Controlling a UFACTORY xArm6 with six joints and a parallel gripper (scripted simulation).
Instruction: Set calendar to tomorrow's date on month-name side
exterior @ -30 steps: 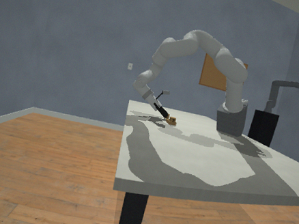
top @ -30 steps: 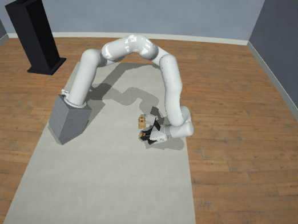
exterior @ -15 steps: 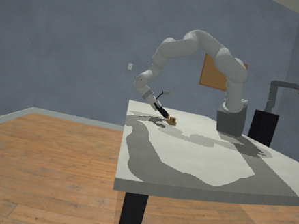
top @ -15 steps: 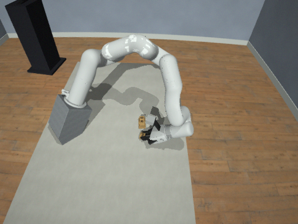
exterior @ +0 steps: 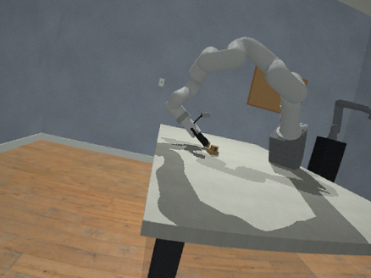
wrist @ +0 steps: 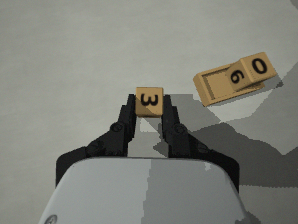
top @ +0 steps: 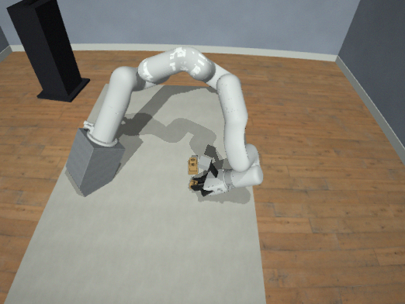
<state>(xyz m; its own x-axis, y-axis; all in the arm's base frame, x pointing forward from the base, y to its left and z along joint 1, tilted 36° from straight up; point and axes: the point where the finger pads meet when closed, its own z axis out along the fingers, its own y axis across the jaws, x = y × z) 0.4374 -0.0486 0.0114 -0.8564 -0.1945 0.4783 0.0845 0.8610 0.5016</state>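
gripper (top: 195, 184) (exterior: 207, 144) (wrist: 149, 104): fingers closed on cube "3" (top: 192, 184) (wrist: 149, 101), wrist frame center
tray (top: 192, 172) (exterior: 213, 152) (wrist: 200, 91): wrist frame upper right, on table (top: 143, 240) (exterior: 228, 192) (wrist: 60, 65)
second cube (top: 192, 161) (exterior: 215, 148) (wrist: 258, 67): in tray's right end, "0" and "6" visible

We see a big table (top: 155, 240) (exterior: 227, 196) (wrist: 70, 55) with a pale, flat top and straight edges. Two dark legs (exterior: 164, 268) show under it. A small wooden tray (top: 192, 173) (exterior: 213, 153) (wrist: 200, 91) lies flat on the top. A big gray block (top: 80, 167) (exterior: 285, 154) stands on it too, well apart from the tray. We see dark shadows spread over the top. We can't tell if the cube marked 3 (top: 193, 184) (wrist: 149, 102) touches the table.
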